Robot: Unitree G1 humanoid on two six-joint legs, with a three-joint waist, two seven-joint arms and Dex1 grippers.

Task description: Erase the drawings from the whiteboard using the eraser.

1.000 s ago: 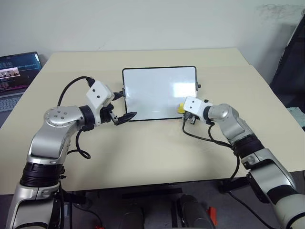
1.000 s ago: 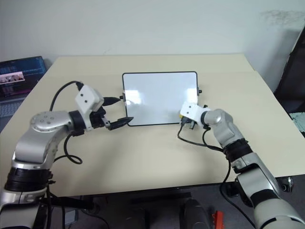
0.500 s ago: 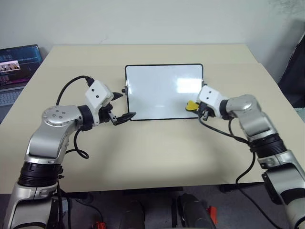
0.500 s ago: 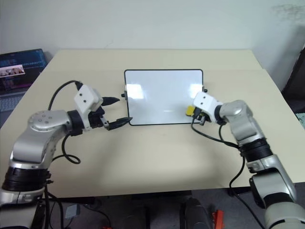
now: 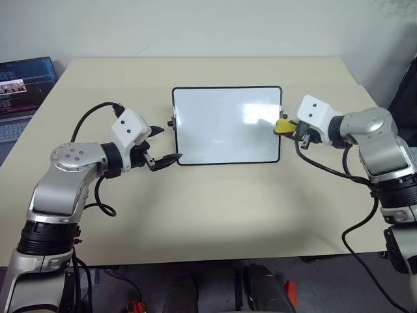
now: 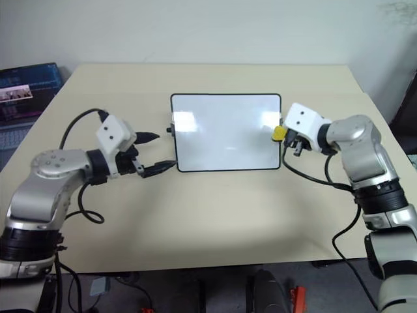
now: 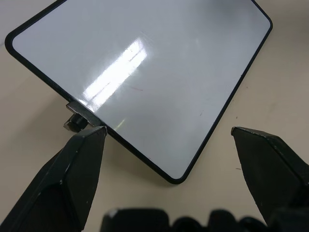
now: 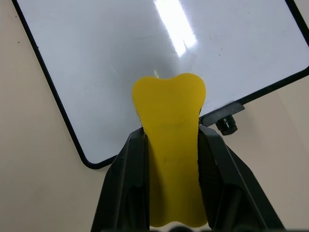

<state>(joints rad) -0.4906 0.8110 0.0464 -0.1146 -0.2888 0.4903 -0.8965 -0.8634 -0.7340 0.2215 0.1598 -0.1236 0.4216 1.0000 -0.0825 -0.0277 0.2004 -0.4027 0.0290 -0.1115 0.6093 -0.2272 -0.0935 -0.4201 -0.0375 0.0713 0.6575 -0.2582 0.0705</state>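
A beige table (image 5: 215,195) carries the whiteboard (image 5: 226,124) at its middle, with a laptop (image 5: 23,81) off its far left corner. The board looks wiped white. The right gripper (image 5: 285,126) pinches the yellow eraser (image 5: 281,126) over the board's right edge. The left gripper (image 5: 163,145) stands spread just beside the board's left edge.

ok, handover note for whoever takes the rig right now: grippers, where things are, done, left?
Left gripper: open, at the whiteboard's near-left corner, holding nothing.
Right gripper: shut on the eraser, at the board's right edge.
Whiteboard lies flat mid-table.
Done: board looks nearly clean.
Left: a couple of faint marks show in the left wrist view; wipe those, then check.
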